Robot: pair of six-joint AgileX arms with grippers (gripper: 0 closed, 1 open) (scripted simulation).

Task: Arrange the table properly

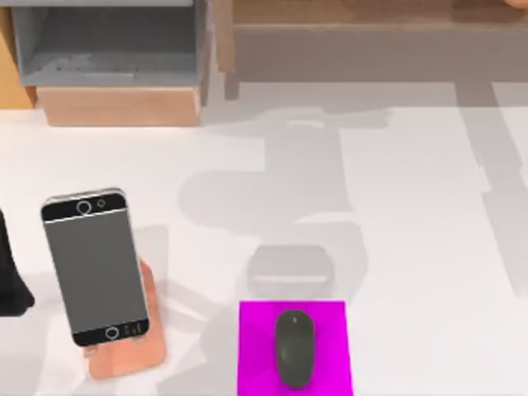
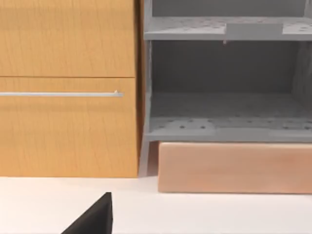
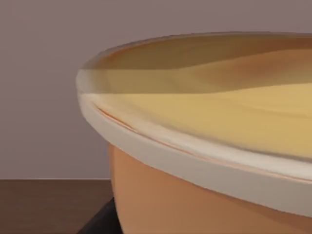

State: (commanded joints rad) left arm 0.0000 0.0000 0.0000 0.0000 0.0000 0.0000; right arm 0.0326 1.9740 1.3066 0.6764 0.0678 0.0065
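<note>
From above, the broad white worktop [image 1: 412, 247] is lying smooth and plain across almost the whole view, with soft grey shadows falling over its middle. One smartphone [image 1: 95, 266], a flat slab with a grey screen and black ends, is leaning tilted on one peach-coloured stand [image 1: 132, 351] near the left side. One magenta rectangular pad [image 1: 294, 346] is sitting at the near edge around the middle, and one dark, rounded, matte mouse [image 1: 294, 348] is resting on it. At the far left, a grey-and-wood shelf unit [image 1: 115, 58] is standing on a pale wooden base; a longer wooden piece [image 1: 371, 41] is running along the far edge to the right. A dark part of the left arm [image 1: 10, 272] is showing at the left edge.

The left wrist view is facing the shelf unit [image 2: 224, 97]: two grey shelves with speckled surfaces, a pale wood plinth [image 2: 234, 168] below, and beside it an orange wood-grain cabinet front [image 2: 68, 87] with one thin metal bar handle [image 2: 58, 94]. A black tip of the left hand [image 2: 92, 219] is poking in over the white worktop [image 2: 195, 214]; whether it is released or clenched I cannot tell.

The right wrist view is looking closely at one round, smooth orange bowl [image 3: 204, 146] with a pale cream rim, against a plain grey-brown wall, above a dark wooden surface [image 3: 48, 204]. A black sliver of the right hand [image 3: 102, 222] is touching the bowl's side; its grip cannot be told.
</note>
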